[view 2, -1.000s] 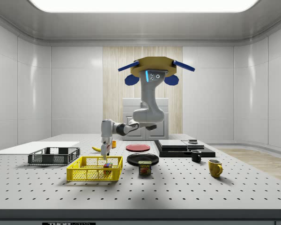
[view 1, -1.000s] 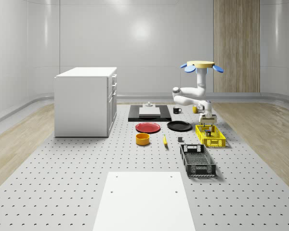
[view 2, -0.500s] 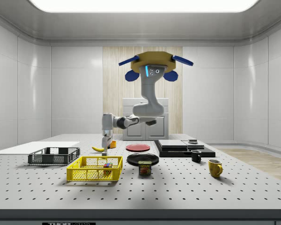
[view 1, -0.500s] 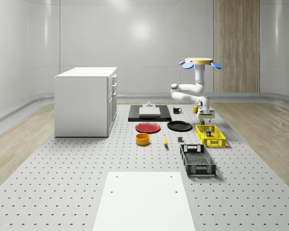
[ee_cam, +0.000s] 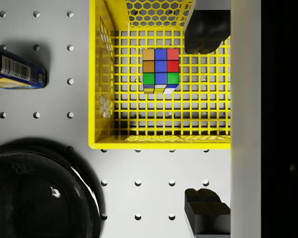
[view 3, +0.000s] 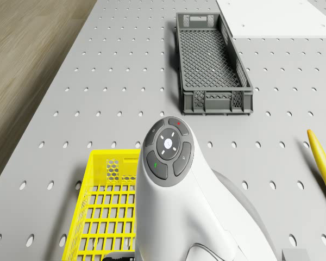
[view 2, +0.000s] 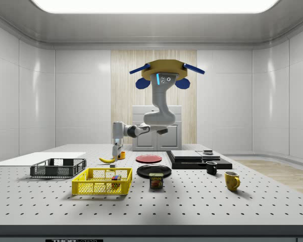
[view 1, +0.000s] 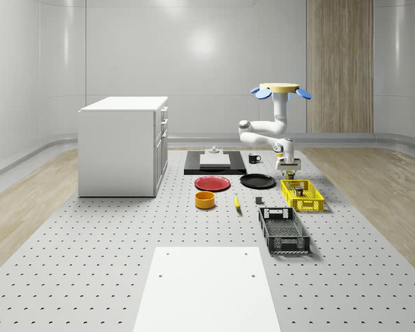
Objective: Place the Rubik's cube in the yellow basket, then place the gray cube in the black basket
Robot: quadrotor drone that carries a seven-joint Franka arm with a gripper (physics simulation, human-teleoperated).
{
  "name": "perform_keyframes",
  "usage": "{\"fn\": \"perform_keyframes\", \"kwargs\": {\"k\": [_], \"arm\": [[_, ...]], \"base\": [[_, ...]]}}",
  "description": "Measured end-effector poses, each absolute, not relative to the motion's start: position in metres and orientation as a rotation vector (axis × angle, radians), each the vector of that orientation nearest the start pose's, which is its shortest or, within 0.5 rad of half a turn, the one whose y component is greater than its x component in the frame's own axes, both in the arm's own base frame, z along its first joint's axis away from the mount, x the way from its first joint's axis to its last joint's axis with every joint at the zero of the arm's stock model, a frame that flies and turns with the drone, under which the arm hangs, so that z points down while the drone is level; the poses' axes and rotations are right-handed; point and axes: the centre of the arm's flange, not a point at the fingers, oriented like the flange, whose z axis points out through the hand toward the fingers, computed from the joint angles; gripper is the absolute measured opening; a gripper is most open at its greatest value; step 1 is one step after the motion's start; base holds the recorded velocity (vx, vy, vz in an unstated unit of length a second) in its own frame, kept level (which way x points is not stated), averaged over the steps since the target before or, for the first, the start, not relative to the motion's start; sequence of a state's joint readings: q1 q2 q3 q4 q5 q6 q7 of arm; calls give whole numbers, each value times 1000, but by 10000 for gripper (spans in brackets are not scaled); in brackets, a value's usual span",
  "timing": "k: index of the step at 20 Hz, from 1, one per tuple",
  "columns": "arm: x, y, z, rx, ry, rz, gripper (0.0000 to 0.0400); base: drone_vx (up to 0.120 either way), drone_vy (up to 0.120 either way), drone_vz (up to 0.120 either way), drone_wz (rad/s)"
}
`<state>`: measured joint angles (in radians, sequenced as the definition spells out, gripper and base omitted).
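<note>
Rubik's cube (ee_cam: 160,70) lies on the floor of the yellow basket (ee_cam: 100,94), apart from its walls, nothing touching it. In the side view the cube (view 2: 114,177) shows through the basket's mesh (view 2: 102,182). Gripper (ee_cam: 204,121) hangs above the basket's end that lies next to the black plate, fingers spread wide with nothing between them; one fingertip (ee_cam: 204,32) sits over the basket interior beside the cube, the other fingertip (ee_cam: 206,210) over bare table outside the basket rim. In the side view the gripper (view 2: 113,149) is well above the basket.

Drone (view 2: 163,73) hovers high over the table (view 2: 192,201), arm bent down and out toward the basket. In the whole-scene view the drone (view 1: 281,90) is above the far end of the yellow basket (view 1: 302,195), gripper (view 1: 285,164) just above that basket's far edge.

Black basket (view 3: 212,63) rests on the table, next to the yellow basket (view 3: 106,215); gray cube cannot be told apart in these pictures.

Black plate (ee_cam: 37,191) lies near the yellow basket's corner. Blue-labelled can (ee_cam: 15,67) stands upright on the table beside the basket. Banana (view 3: 323,163) lies apart from both baskets. Red plate (view 1: 212,183), orange bowl (view 1: 205,200) and white cabinet (view 1: 121,145) are toward the whole-scene view's left.
</note>
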<state>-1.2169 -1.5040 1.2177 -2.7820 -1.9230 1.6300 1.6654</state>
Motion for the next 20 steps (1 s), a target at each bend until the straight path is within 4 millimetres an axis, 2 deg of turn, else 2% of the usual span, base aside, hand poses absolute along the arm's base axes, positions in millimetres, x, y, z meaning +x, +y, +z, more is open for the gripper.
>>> {"fn": "perform_keyframes", "kwargs": {"k": [10, 19, 20], "arm": [[323, 8, 541, 1, -2, 786, 400], [323, 8, 541, 1, -2, 786, 400], [323, 8, 541, 1, -2, 786, 400]], "base": [[4, -120, 0, 0], [120, -120, 0, 0], [0, -120, 0, 0]]}}
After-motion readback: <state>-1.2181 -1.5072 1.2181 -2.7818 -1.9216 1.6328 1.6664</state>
